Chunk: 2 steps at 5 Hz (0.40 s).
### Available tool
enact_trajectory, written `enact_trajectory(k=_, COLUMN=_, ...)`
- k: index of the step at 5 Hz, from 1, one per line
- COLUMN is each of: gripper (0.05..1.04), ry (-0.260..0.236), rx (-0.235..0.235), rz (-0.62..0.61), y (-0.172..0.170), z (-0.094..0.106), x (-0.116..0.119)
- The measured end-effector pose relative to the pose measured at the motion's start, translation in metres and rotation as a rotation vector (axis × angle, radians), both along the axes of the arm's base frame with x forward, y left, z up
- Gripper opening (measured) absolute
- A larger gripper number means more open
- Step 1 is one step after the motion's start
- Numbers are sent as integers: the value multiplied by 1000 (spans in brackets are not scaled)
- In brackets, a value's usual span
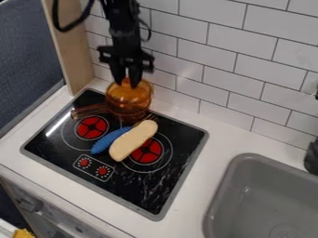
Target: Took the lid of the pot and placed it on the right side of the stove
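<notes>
Gripper (127, 82) at lid (129, 93); it is pinching the knob. Lid sits on pot (129, 111), at stove's (162, 186) back edge near tiled wall (199, 56). Blue toy (109, 140) and cream toy (133, 141) lie just in front. Counter (218, 139) strip separates stove's right edge from sink (267, 195).

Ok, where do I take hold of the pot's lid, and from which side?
Best by the knob, coming straight down from above. The knob stands up at the middle of the orange lid, while the lid's domed, rounded sides would likely let a grip slip. The gripper already hangs over the pot at the knob, so that line looks good.
</notes>
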<state>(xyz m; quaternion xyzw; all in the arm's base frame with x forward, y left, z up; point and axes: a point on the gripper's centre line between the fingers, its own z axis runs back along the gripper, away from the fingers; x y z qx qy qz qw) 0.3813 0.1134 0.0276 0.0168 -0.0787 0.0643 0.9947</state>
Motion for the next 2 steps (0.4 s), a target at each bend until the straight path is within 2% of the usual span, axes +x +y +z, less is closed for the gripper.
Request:
enact_trajectory(k=1, gripper=381, ry=-35, rx=-5, rz=-15, y=-9, z=21, x=-16)
enact_trajectory(k=2, gripper=381, ry=-70, rx=18, rz=-48, y=-26, z=38, x=-46)
